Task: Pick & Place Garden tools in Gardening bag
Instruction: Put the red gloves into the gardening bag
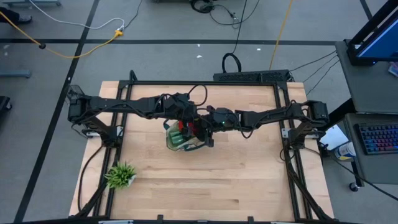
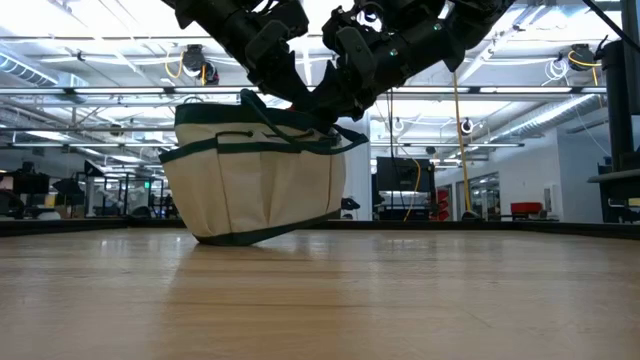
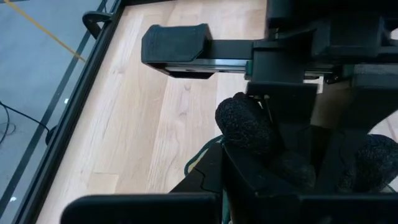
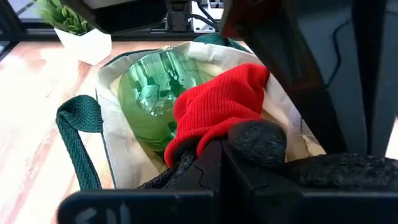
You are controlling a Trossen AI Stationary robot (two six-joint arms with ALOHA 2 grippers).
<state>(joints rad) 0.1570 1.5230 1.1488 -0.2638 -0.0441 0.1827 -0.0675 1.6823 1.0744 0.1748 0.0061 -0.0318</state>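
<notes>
While both dark arms stretch level across the counter (image 1: 249,186) from nine and three o'clock, their wrists meet over the gardening bag (image 2: 255,175) just above centre. That bag stands tilted, one edge lifted off the wood. Inside it lie a green spray bottle (image 4: 152,93) and a red glove (image 4: 221,109). The left gripper (image 1: 185,124) and right gripper (image 1: 202,132) have their fingers clenched. At seven o'clock sits a plant tuft (image 1: 120,175).

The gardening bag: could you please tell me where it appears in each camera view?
High view: gardening bag at table centre, under both arms.
Low view: left of centre, one side tipped up.
Left wrist view: dark green strap visible at bottom middle.
Right wrist view: open mouth fills the middle.
Shared landmark: red glove.
</notes>
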